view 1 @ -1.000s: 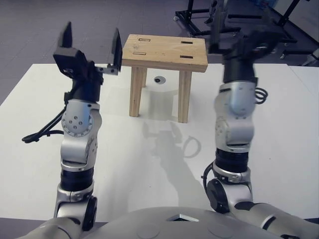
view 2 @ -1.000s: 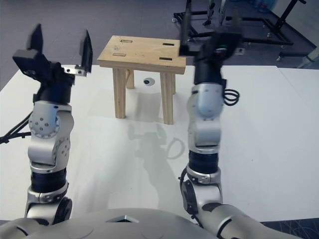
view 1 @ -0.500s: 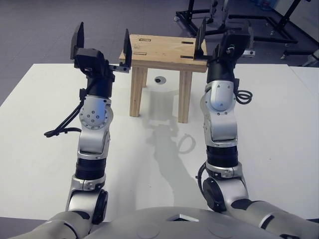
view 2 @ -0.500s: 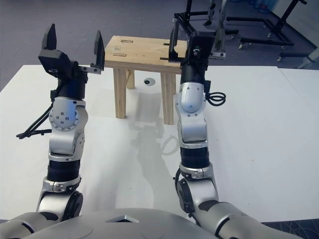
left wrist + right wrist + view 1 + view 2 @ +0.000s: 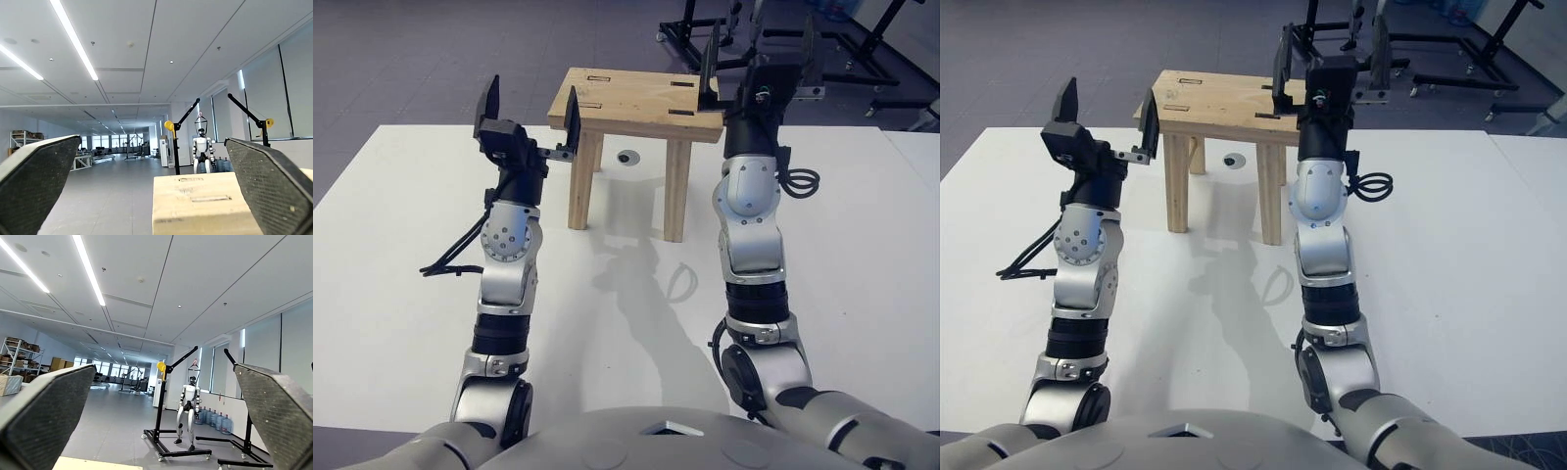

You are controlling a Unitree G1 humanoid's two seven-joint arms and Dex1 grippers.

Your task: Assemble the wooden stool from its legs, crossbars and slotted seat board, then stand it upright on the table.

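The wooden stool (image 5: 637, 102) stands upright on the white table (image 5: 862, 255), its slotted seat board on top and its legs down. My left gripper (image 5: 529, 103) is open, raised just left of the seat's left edge, fingers pointing up. My right gripper (image 5: 759, 49) is open, held up beside the seat's right end. Neither holds anything. In the left wrist view the seat board (image 5: 200, 208) shows between the open fingers (image 5: 36, 186).
A small dark ring (image 5: 626, 157) lies on the table behind the stool. Black wheeled stands (image 5: 773, 39) are on the floor beyond the table. Wide bare table surface lies to both sides and in front.
Both arms have drawn in towards the stool: the left gripper moved right to the seat's left edge, the right one left and steadied beside the seat's right end. The stool stayed put.
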